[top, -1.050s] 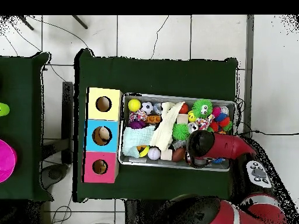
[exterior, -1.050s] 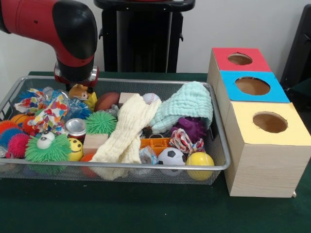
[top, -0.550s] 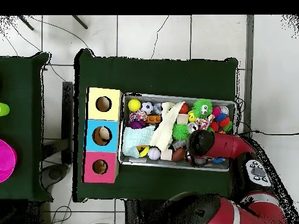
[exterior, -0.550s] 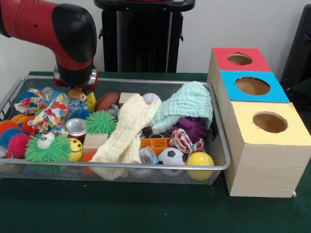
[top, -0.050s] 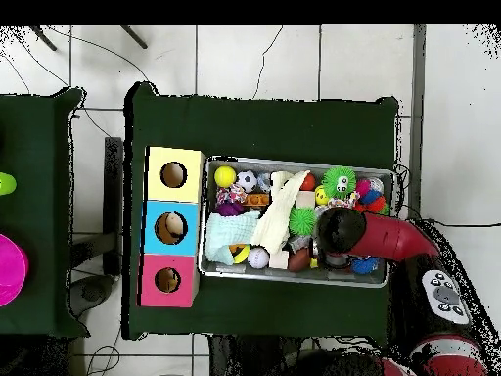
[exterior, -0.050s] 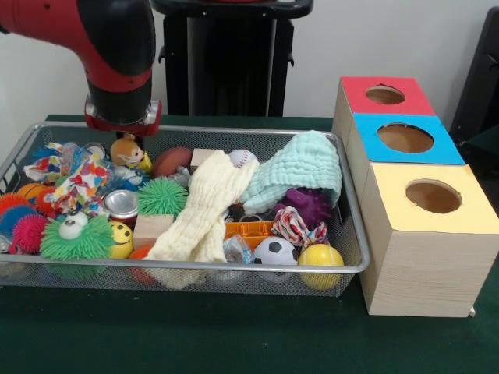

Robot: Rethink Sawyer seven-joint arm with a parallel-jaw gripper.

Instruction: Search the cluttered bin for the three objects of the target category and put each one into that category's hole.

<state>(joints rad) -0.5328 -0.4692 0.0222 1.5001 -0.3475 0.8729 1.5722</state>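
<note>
The wire mesh bin [exterior, -0.050s: 234, 269] is packed with toys. My gripper [exterior, -0.050s: 122, 131] hangs under the red and black wrist at the bin's back left, right above a small orange plush toy [exterior, -0.050s: 125, 150]; whether it touches or holds the toy is hidden. From above, the wrist [top, -0.050s: 338, 233] covers that corner of the bin [top, -0.050s: 294, 279]. Balls in the bin include a brown football [exterior, -0.050s: 171, 162], a baseball [exterior, -0.050s: 242, 158], a soccer ball [exterior, -0.050s: 275, 252] and a yellow ball [exterior, -0.050s: 320, 259]. Beside the bin stand the red [exterior, -0.050s: 385, 95], blue [exterior, -0.050s: 405, 138] and yellow [exterior, -0.050s: 433, 196] boxes, each with a round hole.
A cream cloth [exterior, -0.050s: 203, 210] and a mint cloth [exterior, -0.050s: 300, 173] lie over the bin's middle. A green spiky ball [exterior, -0.050s: 162, 196], a tin can [exterior, -0.050s: 122, 206], a wooden block [exterior, -0.050s: 152, 227] and a green fuzzy toy with eyes [exterior, -0.050s: 76, 238] crowd the left half.
The wrist has risen a little at the bin's back left, so more of the orange plush toy shows under it. In the overhead view the arm has swung away from the base.
</note>
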